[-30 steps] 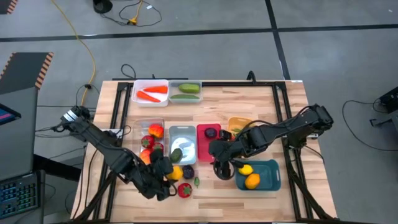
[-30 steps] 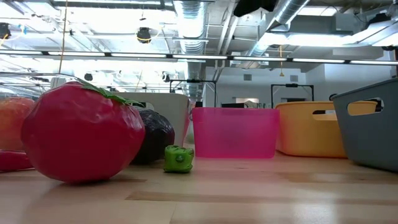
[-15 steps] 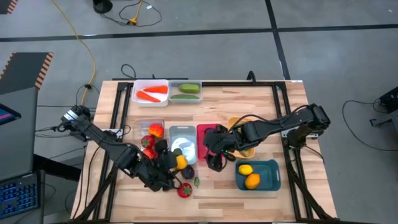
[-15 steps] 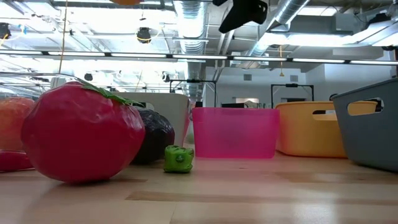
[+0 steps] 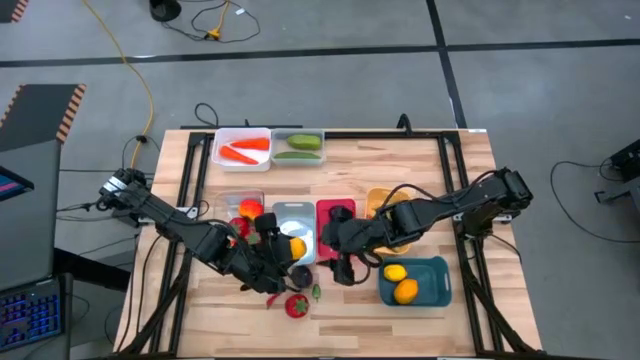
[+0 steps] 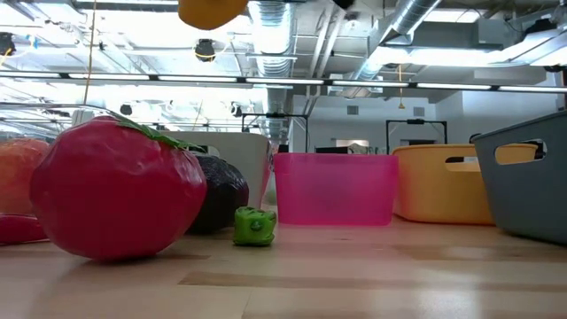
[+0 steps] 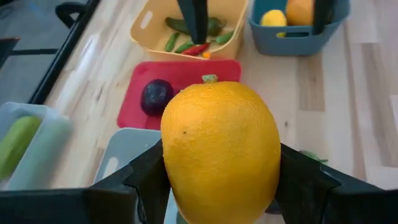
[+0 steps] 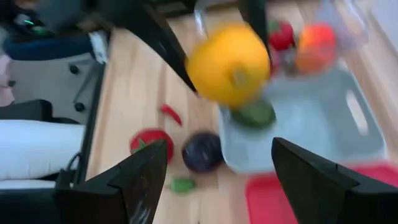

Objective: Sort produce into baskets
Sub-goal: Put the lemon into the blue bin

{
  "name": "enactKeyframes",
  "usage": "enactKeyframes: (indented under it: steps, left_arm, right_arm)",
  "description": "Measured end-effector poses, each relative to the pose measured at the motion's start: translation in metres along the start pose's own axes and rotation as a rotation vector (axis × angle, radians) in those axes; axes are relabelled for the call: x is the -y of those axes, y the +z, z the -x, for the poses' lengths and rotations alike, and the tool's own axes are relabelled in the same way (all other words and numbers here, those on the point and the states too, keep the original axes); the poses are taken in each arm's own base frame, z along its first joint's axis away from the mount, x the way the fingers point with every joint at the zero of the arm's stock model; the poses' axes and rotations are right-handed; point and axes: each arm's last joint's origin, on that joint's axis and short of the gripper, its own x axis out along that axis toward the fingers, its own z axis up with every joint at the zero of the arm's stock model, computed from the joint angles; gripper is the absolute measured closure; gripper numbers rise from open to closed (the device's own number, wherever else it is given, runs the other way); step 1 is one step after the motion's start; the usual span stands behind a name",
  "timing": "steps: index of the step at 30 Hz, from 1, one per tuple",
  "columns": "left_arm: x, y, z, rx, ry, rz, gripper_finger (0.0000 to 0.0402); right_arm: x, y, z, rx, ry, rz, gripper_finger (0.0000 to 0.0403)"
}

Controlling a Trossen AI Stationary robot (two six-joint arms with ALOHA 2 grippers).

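Observation:
My left gripper [image 5: 284, 252] is shut on a yellow-orange citrus fruit [image 7: 221, 146] and holds it in the air over the near end of the silver-grey basket [image 5: 296, 228]. The low view catches the fruit [image 6: 211, 11] at its top edge. My right gripper [image 5: 342, 268] hangs open and empty above the table, between the red basket [image 5: 335, 213] and the teal basket [image 5: 415, 282], which has two yellow fruits in it. A red tomato [image 5: 297, 305], a purple plum [image 5: 303, 275], a small green piece [image 5: 316, 292] and a red chili [image 8: 169, 114] lie loose on the table. My left gripper pinches the citrus fruit by two opposite sides [image 7: 171, 168] between its two fingers [image 7: 146, 183]. The fingers slant down from the table's near left. The fruit is lifted clear of the table and the baskets, with its stem nub [image 7: 209, 78] pointing away from the gripper.
At the far edge stand a white basket [image 5: 243, 148] with carrots and a clear one [image 5: 298, 146] with green cucumbers. Another clear basket [image 5: 243, 210] holds red fruit, and a yellow basket [image 5: 383, 203] holds green pods. The two grippers are close together at mid-table.
My left gripper has carried the citrus fruit from the near edge toward the far edge and a little right, rolling its wrist, until it is over the silver-grey basket. My right gripper has drawn away from the teal basket toward the table's left.

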Motion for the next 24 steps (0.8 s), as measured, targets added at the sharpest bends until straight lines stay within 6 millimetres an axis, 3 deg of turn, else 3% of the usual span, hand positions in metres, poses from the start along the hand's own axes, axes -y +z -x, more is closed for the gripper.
enactKeyframes:
  steps: [7,24]
  left_arm:
    - [0.005,0.006,0.002,0.056,-0.048,-0.030,0.0184]
    - [0.010,0.021,0.003,0.189,-0.091,-0.080,0.0184]
  right_arm:
    - [-0.009,0.009,-0.003,0.121,0.040,0.157,0.0087]
    - [-0.009,0.011,-0.002,0.137,0.040,0.153,0.0093]
